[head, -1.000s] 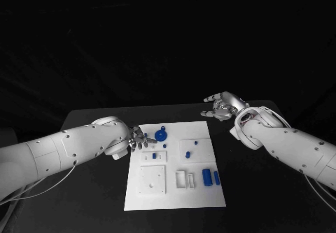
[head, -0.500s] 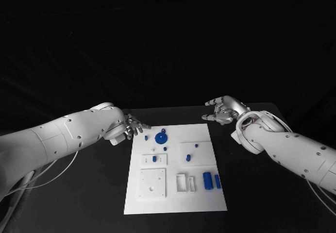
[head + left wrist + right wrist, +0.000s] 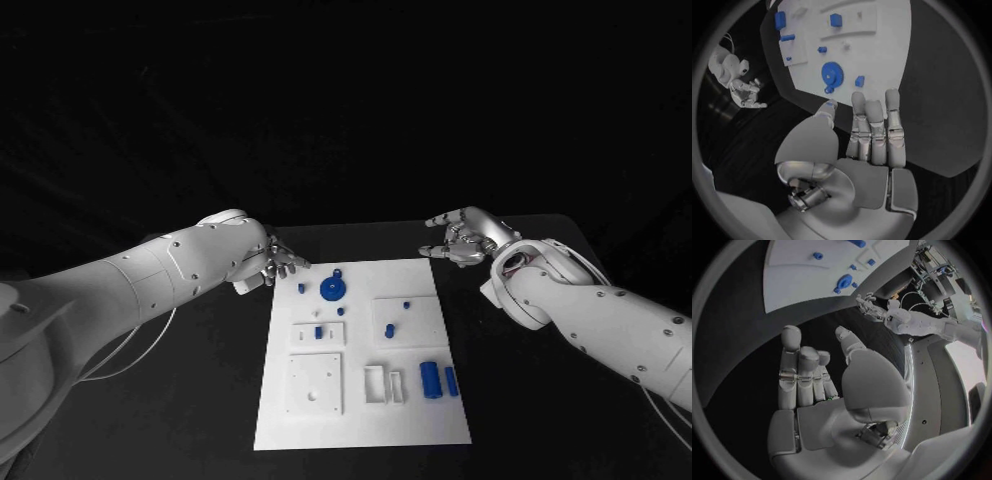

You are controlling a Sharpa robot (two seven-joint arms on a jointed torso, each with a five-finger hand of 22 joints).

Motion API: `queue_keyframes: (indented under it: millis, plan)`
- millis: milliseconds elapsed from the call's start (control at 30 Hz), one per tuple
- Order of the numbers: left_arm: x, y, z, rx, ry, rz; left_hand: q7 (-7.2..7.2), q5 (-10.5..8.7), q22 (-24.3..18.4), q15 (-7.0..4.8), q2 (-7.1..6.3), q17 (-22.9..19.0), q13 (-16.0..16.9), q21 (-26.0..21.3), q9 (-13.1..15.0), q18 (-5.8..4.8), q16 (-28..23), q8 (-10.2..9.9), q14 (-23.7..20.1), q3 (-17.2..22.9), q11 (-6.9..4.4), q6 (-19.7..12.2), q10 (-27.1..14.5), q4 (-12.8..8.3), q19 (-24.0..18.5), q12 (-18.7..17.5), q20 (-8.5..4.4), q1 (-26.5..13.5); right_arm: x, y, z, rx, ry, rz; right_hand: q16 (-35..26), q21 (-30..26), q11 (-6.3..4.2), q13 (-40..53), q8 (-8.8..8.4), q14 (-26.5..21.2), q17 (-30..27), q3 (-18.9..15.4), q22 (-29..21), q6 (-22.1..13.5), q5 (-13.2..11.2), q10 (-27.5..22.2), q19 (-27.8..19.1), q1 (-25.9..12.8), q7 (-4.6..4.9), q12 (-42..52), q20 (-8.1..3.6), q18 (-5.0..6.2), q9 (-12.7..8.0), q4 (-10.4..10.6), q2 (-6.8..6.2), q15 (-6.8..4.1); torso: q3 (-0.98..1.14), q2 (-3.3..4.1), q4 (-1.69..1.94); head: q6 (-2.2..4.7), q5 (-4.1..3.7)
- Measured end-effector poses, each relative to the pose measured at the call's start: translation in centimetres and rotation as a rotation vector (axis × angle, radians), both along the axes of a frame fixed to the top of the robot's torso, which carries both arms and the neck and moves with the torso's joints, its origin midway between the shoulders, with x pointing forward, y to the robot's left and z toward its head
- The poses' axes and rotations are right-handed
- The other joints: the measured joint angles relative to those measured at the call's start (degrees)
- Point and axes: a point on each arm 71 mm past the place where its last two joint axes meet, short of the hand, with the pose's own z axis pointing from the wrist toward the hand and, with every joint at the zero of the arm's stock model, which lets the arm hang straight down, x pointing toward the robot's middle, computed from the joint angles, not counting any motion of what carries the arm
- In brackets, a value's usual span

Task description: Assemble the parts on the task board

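One white task board lies on one black tabletop. Two silver hands are in view: the left hand and the right hand. One round blue gear sits on the board nearest the left hand, among several small blue parts too tiny to count surely.

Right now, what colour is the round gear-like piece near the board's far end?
Blue. The gear shows best in the left wrist view, lying on the white board.

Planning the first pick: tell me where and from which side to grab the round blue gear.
Probably pinch the blue gear by its toothed rim, coming from above with the left hand, which is low, partly open and nearest. It appears to lie flat on the task board, so only rim and top are exposed.
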Motion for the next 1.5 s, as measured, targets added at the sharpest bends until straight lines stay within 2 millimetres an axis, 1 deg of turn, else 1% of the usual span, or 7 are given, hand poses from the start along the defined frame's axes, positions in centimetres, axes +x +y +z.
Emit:
queue_keyframes:
  millis: [67,167,367,567,767,1000,1500]
  plan:
    - [0.1,0.2,-0.3,0.012,0.003,-0.005,-0.23,0.00,0.0,-0.07,0.00,-0.2,0.0,0.0,2.6,0.00,0.5,2.0,-0.1,0.0,-0.26,-0.7,-0.3,0.3,0.0,0.4,0.00,0.0,0.0,0.0,0.0,0.000,-0.001,0.001,0.0,0.0,0.00,0.0,0.00,0.0,0.0,0.0,0.0,0.0,0.0,0.0,0.0,0.0,0.00,0.0,0.00,0.00,0.0,0.0,0.00,0.00,0.00,0.20,-0.13,0.08,0.13]
    - [0.2,0.5,-0.6,0.025,0.006,-0.011,-0.35,0.00,0.0,-0.07,0.00,-0.3,0.0,0.0,5.1,0.00,0.5,3.4,-0.1,0.2,-0.31,-0.9,-0.3,0.9,0.0,0.6,0.00,0.0,-0.1,0.0,0.1,0.000,-0.002,0.003,0.0,0.0,0.00,0.0,0.00,0.0,0.0,0.0,0.0,0.0,0.0,0.0,0.0,0.0,0.00,0.0,0.00,0.00,0.0,0.0,0.00,0.00,0.00,0.43,-0.28,0.24,0.21]
    - [0.4,0.7,-0.9,0.042,0.009,-0.024,-0.52,-0.27,0.0,-0.07,-0.55,-0.4,0.0,0.0,6.8,0.00,0.9,3.8,-0.1,0.5,-0.31,-1.1,-0.3,1.9,0.0,0.8,0.00,-0.5,-0.1,0.0,0.2,0.001,-0.004,0.003,0.0,0.0,0.00,0.0,0.00,0.0,0.0,0.0,0.0,0.0,0.0,0.0,0.0,0.0,0.00,0.0,0.00,0.00,0.0,0.0,0.00,0.00,0.00,0.82,-0.53,0.40,0.22]
    - [0.4,0.7,-1.3,0.052,0.019,-0.037,-0.52,-0.88,0.0,-0.08,-1.77,-0.6,-0.1,0.0,7.2,0.00,0.9,3.7,-0.5,1.3,-0.10,-1.1,-0.5,3.5,0.0,0.8,0.00,-1.0,-0.2,0.1,0.4,0.003,-0.007,0.005,0.0,0.0,0.00,0.0,0.00,0.0,0.0,0.0,0.0,0.0,0.0,0.0,0.0,0.0,0.00,0.0,0.00,0.04,0.0,0.0,0.00,0.00,0.00,0.98,-0.65,0.45,0.18]
    - [0.3,0.7,-1.7,0.056,0.033,-0.049,-0.52,-1.46,0.0,0.12,-2.50,-0.7,-0.2,0.0,7.2,0.00,1.1,2.8,-0.7,1.7,-0.10,-1.1,-0.5,4.7,-0.2,0.8,0.21,-1.1,-0.1,0.1,0.4,0.004,-0.008,0.005,0.0,0.0,0.00,-0.1,0.00,0.0,0.0,0.0,0.0,0.0,0.0,0.0,0.0,0.0,-0.01,0.0,0.00,0.64,0.0,0.0,0.00,0.00,-0.04,0.99,-0.62,0.34,-0.09]
    - [0.2,0.7,-1.9,0.056,0.048,-0.060,-0.52,-1.77,0.0,0.12,-2.51,-0.8,-0.3,0.0,6.9,0.00,1.1,2.3,-0.7,1.8,0.10,-1.1,-0.7,5.3,-0.2,0.8,0.21,-1.1,-0.1,0.1,0.5,0.004,-0.009,0.005,0.0,0.0,0.00,-0.1,0.00,0.0,0.0,0.1,0.0,0.0,0.0,0.0,0.0,0.0,-0.01,0.0,0.00,0.65,0.0,0.1,0.00,0.00,-0.07,0.99,-0.54,0.28,-0.25]
    - [-0.1,0.6,-2.6,0.061,0.084,-0.076,-0.31,-2.00,0.0,0.15,-2.50,-1.0,-0.4,0.0,6.2,0.00,1.1,1.2,-1.1,1.3,0.15,-0.9,-1.1,4.8,-0.4,0.8,0.41,-1.2,-0.1,0.1,0.5,0.005,-0.009,0.005,0.0,0.0,0.00,-0.1,0.00,0.0,0.0,0.2,0.0,0.0,0.0,0.0,0.0,0.0,-0.01,0.0,0.00,0.61,0.0,0.2,0.00,0.00,-0.10,1.04,-0.57,0.33,-0.36]
